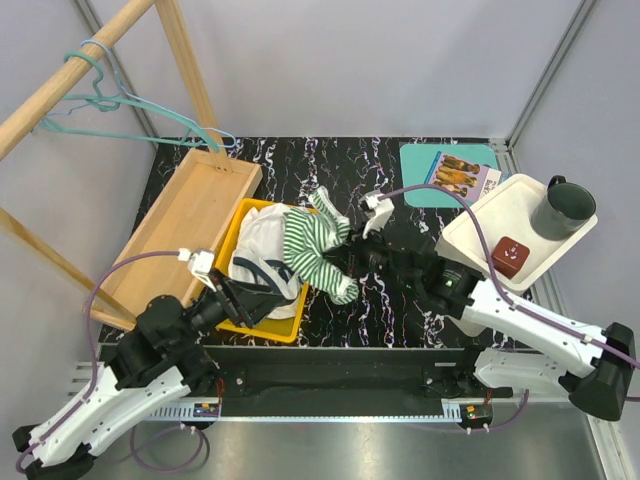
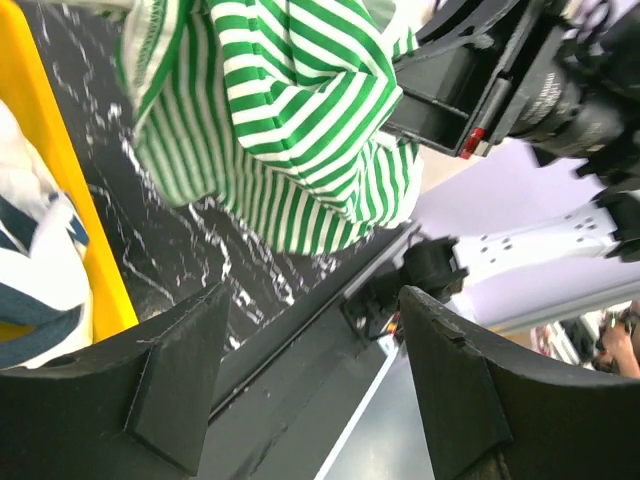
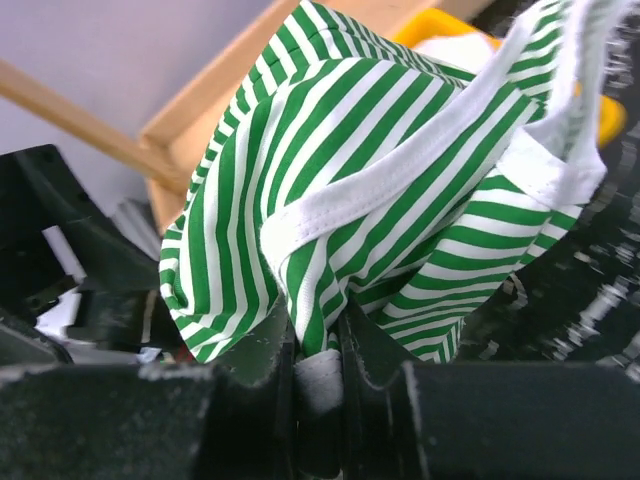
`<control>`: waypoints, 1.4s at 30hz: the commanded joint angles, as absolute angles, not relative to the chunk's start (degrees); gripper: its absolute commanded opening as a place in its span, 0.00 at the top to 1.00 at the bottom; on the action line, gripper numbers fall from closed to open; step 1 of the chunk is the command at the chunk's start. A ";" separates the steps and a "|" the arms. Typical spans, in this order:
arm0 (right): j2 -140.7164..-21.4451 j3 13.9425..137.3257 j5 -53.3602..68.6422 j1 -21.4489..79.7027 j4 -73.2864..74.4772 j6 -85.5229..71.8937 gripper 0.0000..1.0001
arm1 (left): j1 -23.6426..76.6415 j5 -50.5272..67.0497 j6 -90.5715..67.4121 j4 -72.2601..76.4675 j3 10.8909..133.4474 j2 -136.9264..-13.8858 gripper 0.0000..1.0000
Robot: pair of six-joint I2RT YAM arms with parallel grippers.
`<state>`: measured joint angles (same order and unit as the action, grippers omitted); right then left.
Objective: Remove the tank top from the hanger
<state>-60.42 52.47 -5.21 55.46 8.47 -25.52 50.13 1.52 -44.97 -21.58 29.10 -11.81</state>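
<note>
The right end effector (image 3: 318, 345) is pinching a fold of the soft, light tank top (image 1: 318, 243), which is draping beside the yellow bin (image 1: 285, 328); its white trim probably grips best. The left end effector (image 2: 312, 320) is hanging spread and empty.

Lab test cell, not a home. Plain grey panel walls (image 1: 350, 70) in metal framing (image 1: 548, 68) box my black marbled table (image 1: 290, 165). My arm bases (image 1: 598, 385) bolt to a slotted rail (image 1: 330, 408); cables (image 1: 97, 295) trail loose.

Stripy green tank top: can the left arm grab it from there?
Probably yes. The left tool is open, and the tank top hangs just ahead of it with nothing between, though the right tool is pinching it.
</note>
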 commanded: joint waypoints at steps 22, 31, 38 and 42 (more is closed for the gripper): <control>-104.82 66.33 -38.23 67.94 -11.17 -57.40 0.95 | 50.27 -12.12 -42.80 -34.44 37.35 4.21 0.28; -110.75 68.47 -35.87 69.87 -9.67 -52.22 0.72 | 50.36 -13.80 -44.03 -36.83 37.09 5.27 0.27; -101.35 66.27 -25.58 69.96 -6.52 -39.91 0.18 | 50.36 -13.89 -45.53 -36.48 36.21 2.73 0.26; -90.66 62.68 -23.65 69.96 -3.17 -36.04 0.00 | 50.27 -13.80 -46.05 -35.60 35.86 1.94 0.26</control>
